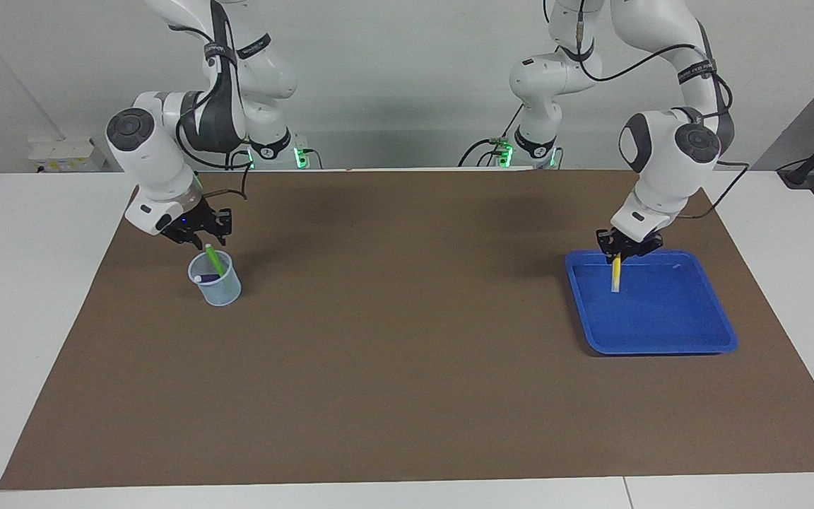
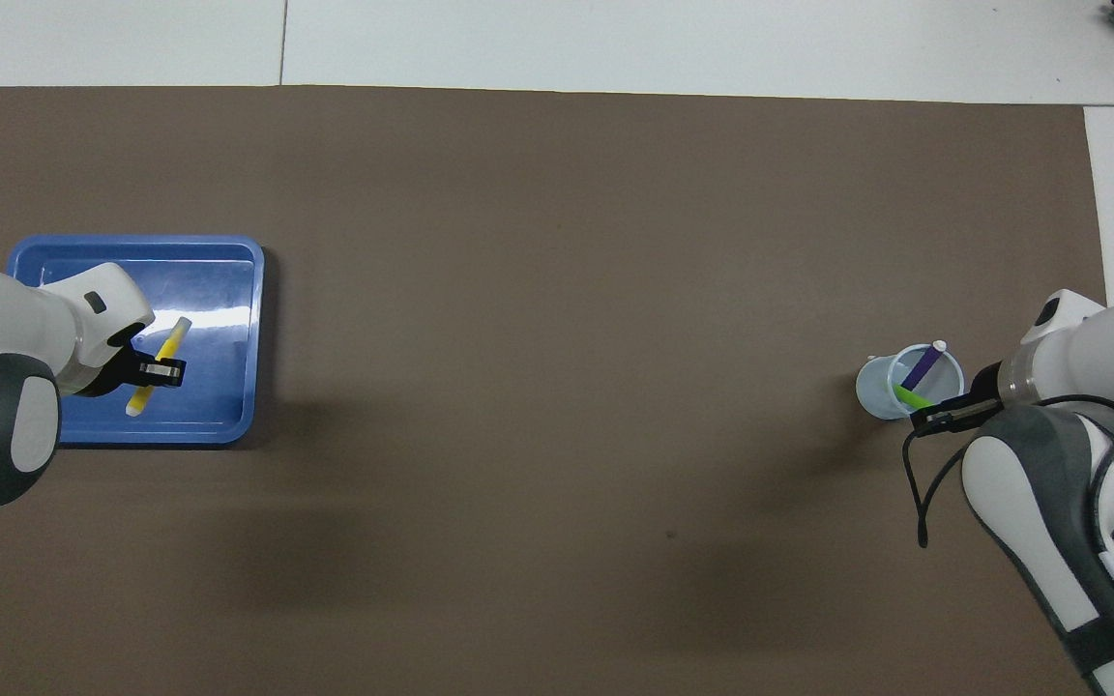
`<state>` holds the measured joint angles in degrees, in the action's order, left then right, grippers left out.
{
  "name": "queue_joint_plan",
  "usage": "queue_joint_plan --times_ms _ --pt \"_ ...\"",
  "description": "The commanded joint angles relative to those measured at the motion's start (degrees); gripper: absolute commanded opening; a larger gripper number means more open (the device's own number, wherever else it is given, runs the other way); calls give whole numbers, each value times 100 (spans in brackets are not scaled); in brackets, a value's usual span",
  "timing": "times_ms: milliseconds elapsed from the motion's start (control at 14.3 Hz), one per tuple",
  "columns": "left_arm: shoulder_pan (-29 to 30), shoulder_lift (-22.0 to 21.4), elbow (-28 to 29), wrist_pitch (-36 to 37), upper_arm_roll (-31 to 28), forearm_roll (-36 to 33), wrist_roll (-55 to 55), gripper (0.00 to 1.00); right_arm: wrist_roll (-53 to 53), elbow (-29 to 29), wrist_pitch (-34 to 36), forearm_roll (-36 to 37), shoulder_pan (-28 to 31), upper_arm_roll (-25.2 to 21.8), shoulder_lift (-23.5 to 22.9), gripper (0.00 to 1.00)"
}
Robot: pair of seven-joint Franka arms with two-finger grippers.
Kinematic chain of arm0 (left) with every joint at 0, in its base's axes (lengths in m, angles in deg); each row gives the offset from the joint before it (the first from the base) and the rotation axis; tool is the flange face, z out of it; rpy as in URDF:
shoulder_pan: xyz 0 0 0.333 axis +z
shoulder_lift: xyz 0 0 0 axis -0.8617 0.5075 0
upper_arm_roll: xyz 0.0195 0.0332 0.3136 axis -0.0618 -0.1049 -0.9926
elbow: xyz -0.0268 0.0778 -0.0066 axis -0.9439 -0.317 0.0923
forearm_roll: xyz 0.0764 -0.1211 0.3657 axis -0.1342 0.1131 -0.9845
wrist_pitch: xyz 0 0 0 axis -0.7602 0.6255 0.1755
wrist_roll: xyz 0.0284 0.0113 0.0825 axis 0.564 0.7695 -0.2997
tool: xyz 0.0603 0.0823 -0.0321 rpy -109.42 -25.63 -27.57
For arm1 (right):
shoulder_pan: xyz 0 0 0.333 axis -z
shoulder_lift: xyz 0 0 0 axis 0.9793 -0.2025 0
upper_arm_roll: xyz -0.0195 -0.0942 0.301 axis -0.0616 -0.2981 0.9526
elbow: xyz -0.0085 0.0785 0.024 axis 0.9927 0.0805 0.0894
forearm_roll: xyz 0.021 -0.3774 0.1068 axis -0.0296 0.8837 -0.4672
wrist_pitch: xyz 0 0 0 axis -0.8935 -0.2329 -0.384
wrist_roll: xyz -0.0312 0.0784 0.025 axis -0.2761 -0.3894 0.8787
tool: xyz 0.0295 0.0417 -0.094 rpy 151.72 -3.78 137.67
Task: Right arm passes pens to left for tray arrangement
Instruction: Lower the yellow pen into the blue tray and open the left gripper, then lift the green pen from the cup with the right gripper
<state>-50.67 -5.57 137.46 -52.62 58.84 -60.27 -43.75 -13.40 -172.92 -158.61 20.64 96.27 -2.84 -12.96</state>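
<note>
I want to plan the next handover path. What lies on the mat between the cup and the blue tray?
Nothing: only bare brown mat lies between the cup and the blue tray, plain in both views.

A broad brown mat spreads flat over the white desk, covering nearly all of it and leaving pale margins at the ends. A small translucent pale-blue cup stands upright on the mat toward the right arm's end. Green lights glow at the desk's edge nearest the robots, with black cables trailing there.
</note>
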Motion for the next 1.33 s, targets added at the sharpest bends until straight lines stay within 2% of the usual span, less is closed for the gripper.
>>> queue_joint_plan --times_ms 0,280,350,490,630,770,910,1050,1120,1190,1260 --pt "92 164 142 -432 54 -105 11 0 116 -62 -158 105 121 70 -36 52" --pt "92 428 186 -749 54 -105 -15 0 124 -88 -272 105 182 70 -106 51" --pt "92 464 239 -872 54 -105 -33 0 124 -88 -272 105 174 70 -107 49" --pt "101 577 265 -1048 45 -113 -33 0 133 -88 -272 106 182 70 -107 34" --pt "92 640 344 -1206 45 -323 -51 0 124 -88 -263 114 182 70 -107 29" --pt "101 692 380 -1269 54 -561 -42 0 133 -88 -254 105 182 70 -107 20" --pt "92 736 388 -1339 54 -605 -42 0 142 -62 -211 114 209 70 -107 0" --pt "92 806 424 -1453 54 -597 -42 0 212 17 -158 114 217 61 -107 0" --pt "92 815 424 -1497 54 -597 -42 20 317 122 -97 114 218 61 -107 0" --pt "92 815 424 -1497 54 -597 -33 34 344 271 95 114 209 61 -107 0" --pt "92 815 424 -1497 54 -597 -33 39 344 464 358 114 209 70 -107 0"
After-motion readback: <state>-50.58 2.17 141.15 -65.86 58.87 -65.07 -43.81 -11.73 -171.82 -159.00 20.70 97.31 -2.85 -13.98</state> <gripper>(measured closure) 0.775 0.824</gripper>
